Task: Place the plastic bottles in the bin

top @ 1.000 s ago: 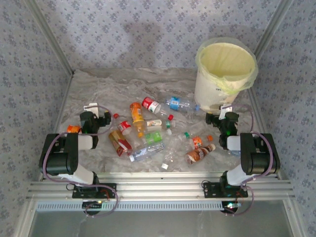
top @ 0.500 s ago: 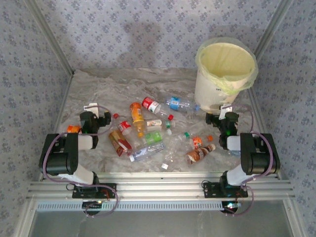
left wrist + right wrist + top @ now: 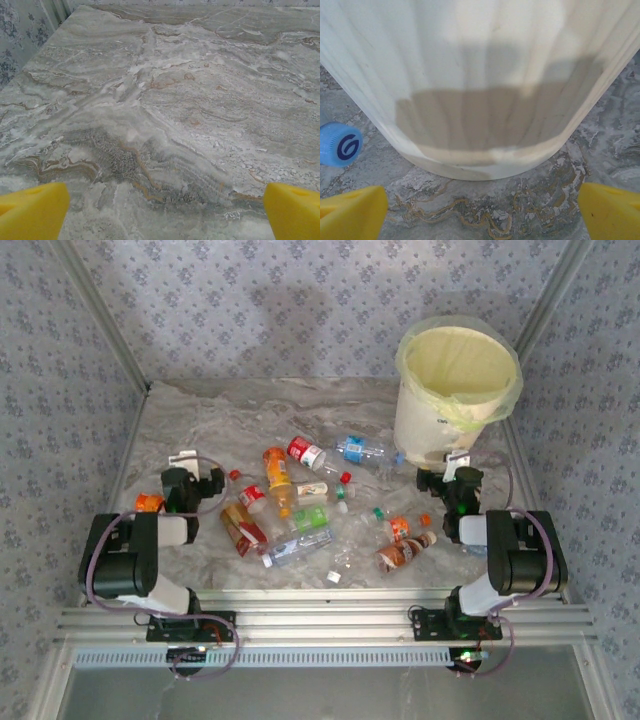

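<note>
Left hand (image 3: 163, 206) and right hand (image 3: 482, 207) both wide open, empty. Scattered plastic bottles (image 3: 310, 518) look light, thin-walled, slick and prone to rolling. I'd pinch mid-body across the label, gently.

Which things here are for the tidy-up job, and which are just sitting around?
For the job: small plastic drink bottles, lying scattered; big round cream-white plastic bin with a yellow-green bag.
Just there: grey marble-patterned tabletop; flowery grey wall panels; silver metal rail in front.
</note>
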Robot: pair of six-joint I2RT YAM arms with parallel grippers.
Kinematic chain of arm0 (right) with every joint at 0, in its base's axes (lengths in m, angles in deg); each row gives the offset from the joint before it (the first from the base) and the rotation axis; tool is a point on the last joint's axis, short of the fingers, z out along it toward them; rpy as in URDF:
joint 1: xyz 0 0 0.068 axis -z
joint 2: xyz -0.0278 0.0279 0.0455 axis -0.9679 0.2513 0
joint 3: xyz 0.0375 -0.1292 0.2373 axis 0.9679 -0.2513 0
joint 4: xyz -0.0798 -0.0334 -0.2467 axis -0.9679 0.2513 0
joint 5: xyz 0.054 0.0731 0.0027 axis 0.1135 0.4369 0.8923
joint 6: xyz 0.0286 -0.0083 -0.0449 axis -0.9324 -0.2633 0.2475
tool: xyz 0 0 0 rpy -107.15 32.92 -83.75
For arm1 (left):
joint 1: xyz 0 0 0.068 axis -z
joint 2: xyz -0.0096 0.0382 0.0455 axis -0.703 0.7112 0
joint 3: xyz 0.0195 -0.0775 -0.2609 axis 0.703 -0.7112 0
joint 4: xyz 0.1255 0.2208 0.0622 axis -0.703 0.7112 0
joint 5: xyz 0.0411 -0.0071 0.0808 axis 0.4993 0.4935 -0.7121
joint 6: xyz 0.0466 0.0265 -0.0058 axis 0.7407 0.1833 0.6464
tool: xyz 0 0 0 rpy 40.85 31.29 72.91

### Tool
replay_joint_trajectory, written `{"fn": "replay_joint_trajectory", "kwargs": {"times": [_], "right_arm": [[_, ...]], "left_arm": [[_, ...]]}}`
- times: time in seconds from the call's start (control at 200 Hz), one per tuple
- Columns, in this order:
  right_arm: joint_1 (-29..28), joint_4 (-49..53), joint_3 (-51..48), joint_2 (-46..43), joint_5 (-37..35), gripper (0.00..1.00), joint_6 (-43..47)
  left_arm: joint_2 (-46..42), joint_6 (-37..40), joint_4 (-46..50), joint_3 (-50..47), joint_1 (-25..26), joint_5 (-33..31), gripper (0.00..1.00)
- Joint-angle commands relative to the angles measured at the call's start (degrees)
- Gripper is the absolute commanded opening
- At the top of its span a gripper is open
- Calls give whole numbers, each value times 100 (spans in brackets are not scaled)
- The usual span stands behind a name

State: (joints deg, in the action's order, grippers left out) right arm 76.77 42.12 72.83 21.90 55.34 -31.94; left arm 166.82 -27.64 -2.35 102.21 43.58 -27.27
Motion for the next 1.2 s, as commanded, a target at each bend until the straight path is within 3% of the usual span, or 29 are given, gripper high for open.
{"fn": "replay_joint_trajectory", "kwargs": {"times": [0.0, 0.16, 0.245, 0.33, 0.555, 0.685, 0.829, 0.949, 1.194], "right_arm": [[-175, 245, -38, -506, -400, 100, 173], [-588, 1601, 197, -1522, -911, 100, 57], [-885, 2371, 366, -2012, -1186, 100, -208], [-1192, 3328, 665, -2470, -1532, 100, -782], [-2036, 5532, 1359, -3332, -1890, 100, -1665], [-2323, 7210, 1849, -3683, -2360, 100, -2899], [-2478, 8637, 2170, -3918, -2089, 100, -3824], [-2493, 9734, 2302, -4052, -1793, 100, -4779], [-2501, 10574, 2332, -4259, -872, 89, -5486]], "left_arm": [[-311, -57, 96, 31, 19, -36, 100], [-1056, -212, 1413, 320, 267, -498, 100], [-1339, -509, 2107, 531, 391, -417, 99], [-1592, -286, 2998, 885, 891, -835, 99], [-2229, -789, 4513, 1652, 1706, -233, 99], [-2496, -1218, 5182, 1983, 2304, 268, 99], [-2704, -1554, 5735, 2121, 3099, 604, 99], [-2889, -1433, 5922, 2083, 3642, 1297, 99], [-2912, -723, 5465, 1773, 4681, 1968, 99]]}}
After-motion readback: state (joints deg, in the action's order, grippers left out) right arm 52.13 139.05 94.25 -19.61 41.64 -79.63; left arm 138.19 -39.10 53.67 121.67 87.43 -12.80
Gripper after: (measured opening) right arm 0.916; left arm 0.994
